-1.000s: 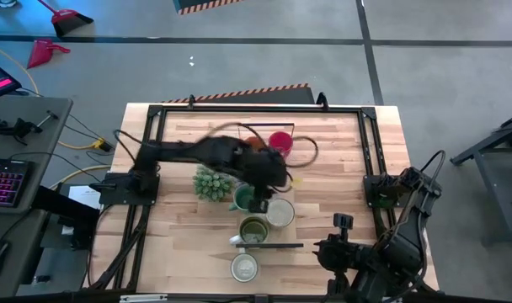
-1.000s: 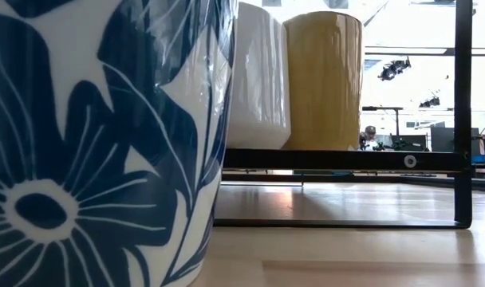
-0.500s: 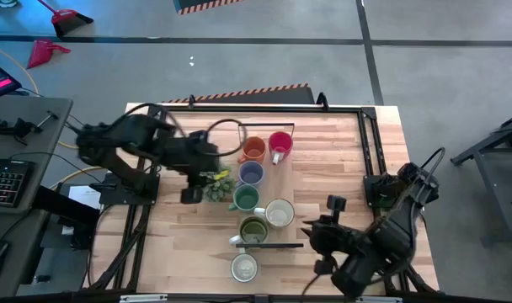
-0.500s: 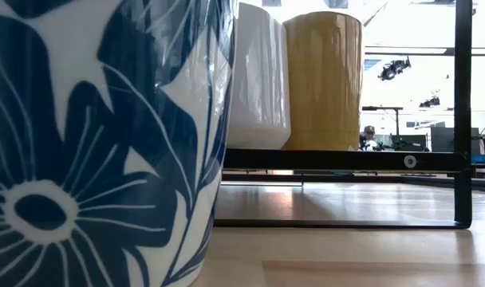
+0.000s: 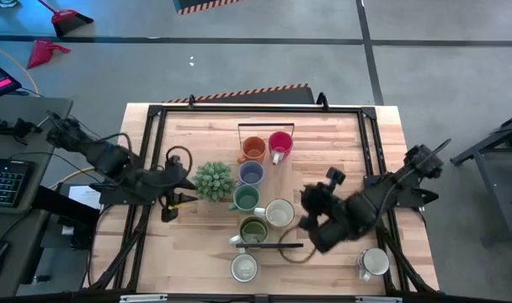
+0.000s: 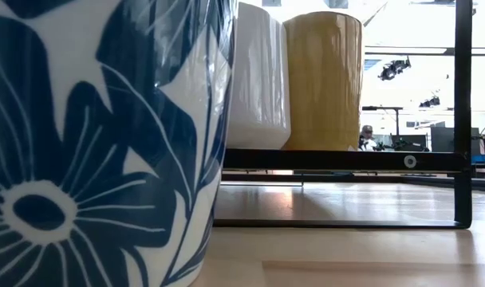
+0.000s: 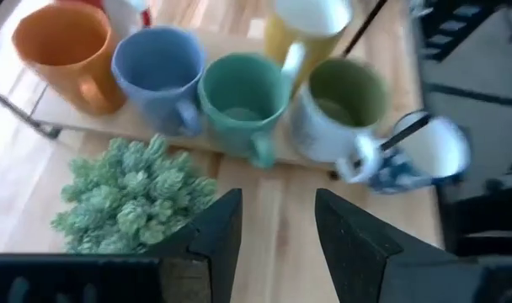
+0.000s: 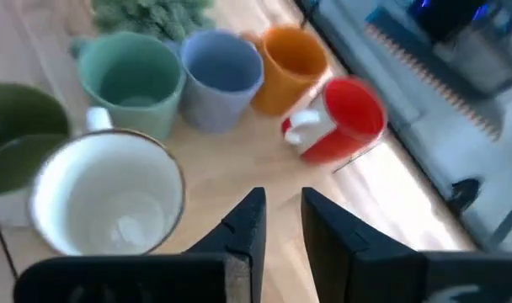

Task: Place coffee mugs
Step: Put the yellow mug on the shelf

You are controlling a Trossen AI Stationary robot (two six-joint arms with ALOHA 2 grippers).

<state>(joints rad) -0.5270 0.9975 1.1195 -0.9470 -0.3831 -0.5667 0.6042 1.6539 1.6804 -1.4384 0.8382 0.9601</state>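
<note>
Several mugs stand in a cluster at the table's middle: orange (image 5: 253, 150), pink-red (image 5: 280, 145), lavender-blue (image 5: 251, 173), teal-green (image 5: 245, 199), white (image 5: 280, 213), olive-green (image 5: 253, 229) and a blue-flowered white one (image 5: 244, 268). Another white mug (image 5: 374, 263) stands alone near the table's near right corner. My left gripper (image 5: 168, 206) is open and empty, left of the plant (image 5: 212, 181). My right gripper (image 5: 311, 217) is open and empty, right of the white mug (image 8: 104, 202). The left wrist view shows the teal-green mug (image 7: 243, 97) beyond its fingers.
A thin black frame (image 5: 266, 126) stands behind the orange and pink-red mugs, and a black bar (image 5: 269, 246) crosses near the olive-green one. In the low view the flowered mug (image 6: 107, 143) fills the left. Bare wood lies between the cluster and the table's right side.
My left arm has drawn back from above the mugs toward the table's left edge, past the plant. My right arm has swung from the near right corner toward the mug cluster, uncovering the lone white mug there. The mugs in the cluster have stayed put.
</note>
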